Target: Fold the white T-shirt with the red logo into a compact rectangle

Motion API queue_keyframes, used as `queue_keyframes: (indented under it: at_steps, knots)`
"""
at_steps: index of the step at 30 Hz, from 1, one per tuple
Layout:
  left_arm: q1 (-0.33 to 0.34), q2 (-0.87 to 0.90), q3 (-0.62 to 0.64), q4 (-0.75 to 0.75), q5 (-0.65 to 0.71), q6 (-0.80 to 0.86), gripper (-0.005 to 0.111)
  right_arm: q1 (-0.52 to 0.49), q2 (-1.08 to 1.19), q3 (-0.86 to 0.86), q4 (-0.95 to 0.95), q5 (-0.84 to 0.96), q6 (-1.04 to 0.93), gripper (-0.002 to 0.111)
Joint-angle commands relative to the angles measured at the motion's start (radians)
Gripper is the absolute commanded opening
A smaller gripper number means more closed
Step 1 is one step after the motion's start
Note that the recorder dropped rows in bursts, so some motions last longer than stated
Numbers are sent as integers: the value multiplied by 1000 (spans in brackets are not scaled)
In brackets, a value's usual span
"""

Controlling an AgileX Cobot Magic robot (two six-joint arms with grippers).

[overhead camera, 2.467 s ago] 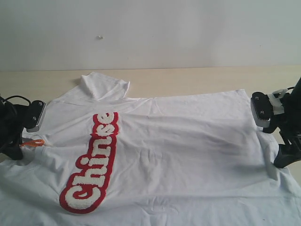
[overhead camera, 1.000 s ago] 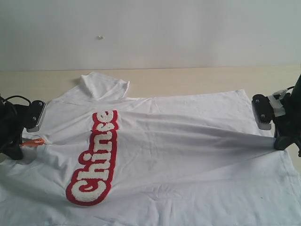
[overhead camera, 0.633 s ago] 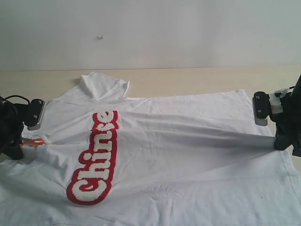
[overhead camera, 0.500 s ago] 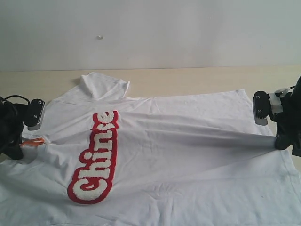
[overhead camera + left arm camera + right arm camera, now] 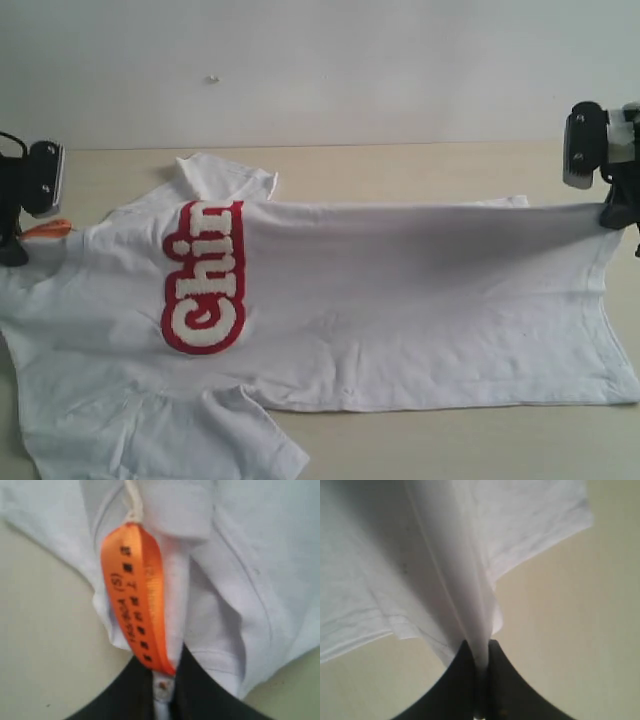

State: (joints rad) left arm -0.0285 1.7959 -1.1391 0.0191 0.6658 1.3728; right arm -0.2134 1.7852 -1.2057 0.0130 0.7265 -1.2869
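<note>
Plain white wall (image 5: 350, 60) at the back, pale beige tabletop (image 5: 420, 165) in front of it, and most of that table is covered by the white short-sleeved cotton T-shirt (image 5: 420, 300).

Far left, the black left gripper (image 5: 162, 680) has its jaws clamped together on the shirt's neck area, right where the little orange ribbon neck tag (image 5: 135, 595) hangs. The wrist cam shows the tag draped down onto the fingers, with black print too blurry to read properly.

From there the cloth runs as one taut raised edge all the way across to the other side. Just right of the collar end sits the fuzzy red logo patch (image 5: 205, 285) with chunky white letters. It's bent over that raised edge, so only "Chin" faces the camera.

One sleeve (image 5: 228, 175) pokes out behind the edge, lying on the table. The other sleeve (image 5: 250, 440) lies flat near the front. The body of the shirt slopes down toward the front, with the hem at the right.

Far right, the black right gripper (image 5: 479, 680) is pinching a thin ridge of the white fabric between its closed jaws, up off the tabletop.
</note>
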Motion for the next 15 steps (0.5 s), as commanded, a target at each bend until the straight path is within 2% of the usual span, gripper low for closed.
queue_keyframes:
  at_steps: [1, 5, 6, 8, 11, 15]
  knots:
    - [8, -114, 0, 94, -28, -105, 0, -7, -104, 0, -5, 18, 10, 0]
    - [8, -210, 0, 264, -35, -290, 0, -7, -195, 0, 12, 20, 26, 0]
    - [8, -263, 0, 383, -44, -432, 0, -7, -241, 0, 14, 16, 29, 0]
    - [8, -306, 0, 455, -57, -547, 0, -7, -286, 0, 27, 14, 32, 0]
    - [8, -415, 0, 499, -85, -673, 0, -7, -379, 0, 76, 18, 42, 0]
    - [8, -548, 0, 497, -59, -702, 0, -7, -506, 0, 108, 22, 74, 0]
